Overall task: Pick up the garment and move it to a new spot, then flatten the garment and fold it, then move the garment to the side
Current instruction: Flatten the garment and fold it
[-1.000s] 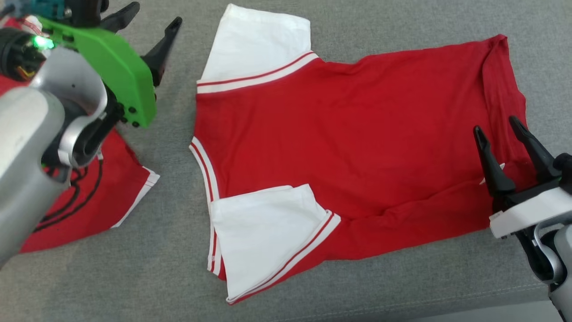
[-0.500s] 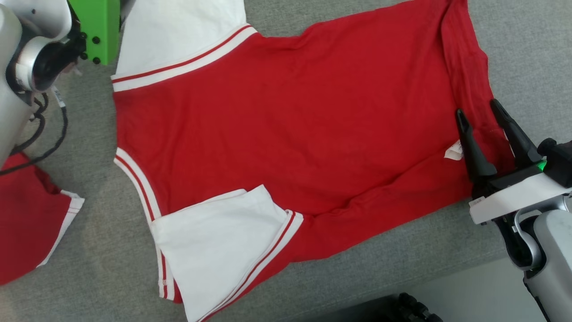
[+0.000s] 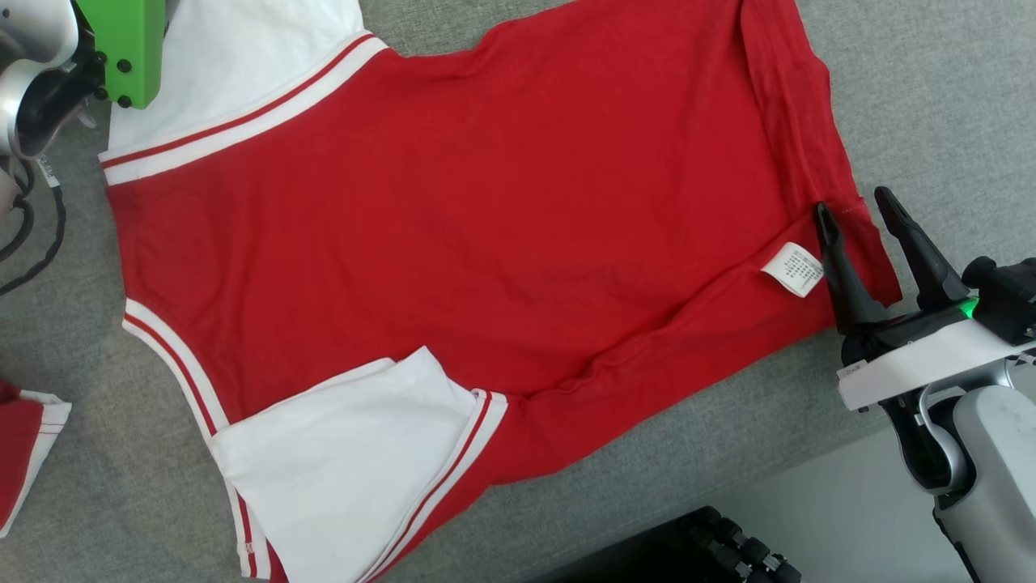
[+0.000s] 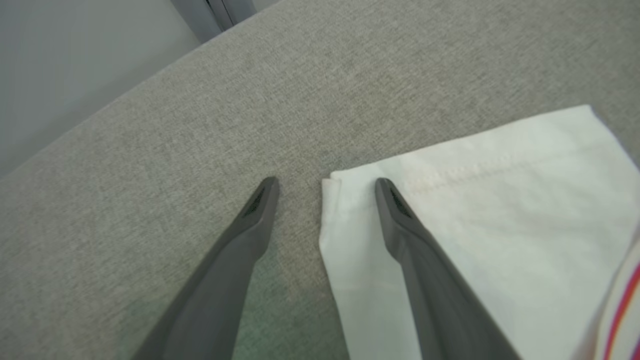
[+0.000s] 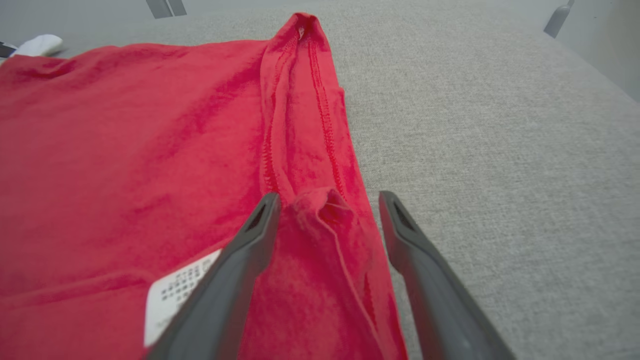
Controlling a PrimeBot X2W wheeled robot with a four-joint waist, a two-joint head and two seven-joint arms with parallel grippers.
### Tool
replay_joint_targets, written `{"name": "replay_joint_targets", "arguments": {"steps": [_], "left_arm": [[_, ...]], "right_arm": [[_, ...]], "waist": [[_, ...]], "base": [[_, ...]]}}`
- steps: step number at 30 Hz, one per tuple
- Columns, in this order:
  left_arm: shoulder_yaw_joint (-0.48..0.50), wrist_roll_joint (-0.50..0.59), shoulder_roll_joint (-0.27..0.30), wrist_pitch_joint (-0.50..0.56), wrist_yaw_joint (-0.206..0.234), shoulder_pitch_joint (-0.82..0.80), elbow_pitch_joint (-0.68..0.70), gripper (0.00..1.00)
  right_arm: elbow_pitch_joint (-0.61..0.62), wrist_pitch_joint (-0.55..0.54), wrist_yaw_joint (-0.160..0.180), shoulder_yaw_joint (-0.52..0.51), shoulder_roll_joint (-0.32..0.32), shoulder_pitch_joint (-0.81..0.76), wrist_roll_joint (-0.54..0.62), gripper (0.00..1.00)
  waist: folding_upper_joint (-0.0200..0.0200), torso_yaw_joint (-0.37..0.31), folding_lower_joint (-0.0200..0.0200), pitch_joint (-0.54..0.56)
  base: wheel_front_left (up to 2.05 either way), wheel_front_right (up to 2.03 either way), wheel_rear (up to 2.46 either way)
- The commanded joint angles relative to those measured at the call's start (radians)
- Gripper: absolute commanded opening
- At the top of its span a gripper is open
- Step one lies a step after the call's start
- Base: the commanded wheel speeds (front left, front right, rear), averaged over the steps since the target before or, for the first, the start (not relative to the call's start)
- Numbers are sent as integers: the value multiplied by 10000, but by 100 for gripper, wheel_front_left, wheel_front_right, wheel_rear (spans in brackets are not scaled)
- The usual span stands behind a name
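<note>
Bare grey surface (image 3: 931, 97) right of garment (image 3: 453, 210): open passage. Left side tighter: other red cloth (image 3: 16, 453) at corner, black cable (image 3: 61, 231) looping near sleeve.

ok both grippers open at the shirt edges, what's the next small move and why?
Probably lower and close both. The right gripper stands open astride the turned-up hem corner by the care label; the left gripper stands open astride a corner of the white sleeve. Neither holds cloth yet, and the garment has creases to pull flat.
</note>
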State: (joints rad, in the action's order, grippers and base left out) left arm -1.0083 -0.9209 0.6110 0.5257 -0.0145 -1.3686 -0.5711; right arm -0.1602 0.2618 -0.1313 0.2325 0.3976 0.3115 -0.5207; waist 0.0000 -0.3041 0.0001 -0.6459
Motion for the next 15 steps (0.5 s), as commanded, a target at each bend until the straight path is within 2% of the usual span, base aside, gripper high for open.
{"name": "replay_joint_targets", "arguments": {"steps": [1, 5, 6, 7, 8, 9, 15], "left_arm": [[-151, 162, -11, 87, -4, 14, -171, 100], [-262, 90, 23, 389, -42, 59, -435, 100], [-271, 44, 28, 451, -51, 66, -453, 85], [-274, 20, 26, 491, -81, 64, -458, 58], [-251, -19, 14, 498, -97, 69, -461, 44], [-232, -74, -6, 489, -129, 72, -456, 0], [16, -227, -130, -8, -204, 6, -500, 0]], "right_arm": [[27, 42, 11, 28, -6, 46, -4, 100], [61, 42, 11, 69, 61, 157, 2, 100], [74, 42, 11, 56, 88, 166, -11, 100], [84, 42, 11, 24, 119, 172, -6, 100], [76, 42, 11, 15, 143, 167, 18, 100], [55, 42, 11, 20, 167, 180, 19, 100], [127, 42, 11, 228, 313, 486, -139, 100]], "waist": [[0, -23, -1, 1], [0, -59, -1, 33], [0, -56, -1, 43], [0, -44, -1, 52], [0, -31, -1, 62], [0, -11, -1, 75], [0, 133, -1, 174]], "base": [[0, 0, 0], [0, 0, 0], [0, 0, 0], [0, 0, 0], [0, 0, 0], [0, 0, 0], [0, 0, 0]]}}
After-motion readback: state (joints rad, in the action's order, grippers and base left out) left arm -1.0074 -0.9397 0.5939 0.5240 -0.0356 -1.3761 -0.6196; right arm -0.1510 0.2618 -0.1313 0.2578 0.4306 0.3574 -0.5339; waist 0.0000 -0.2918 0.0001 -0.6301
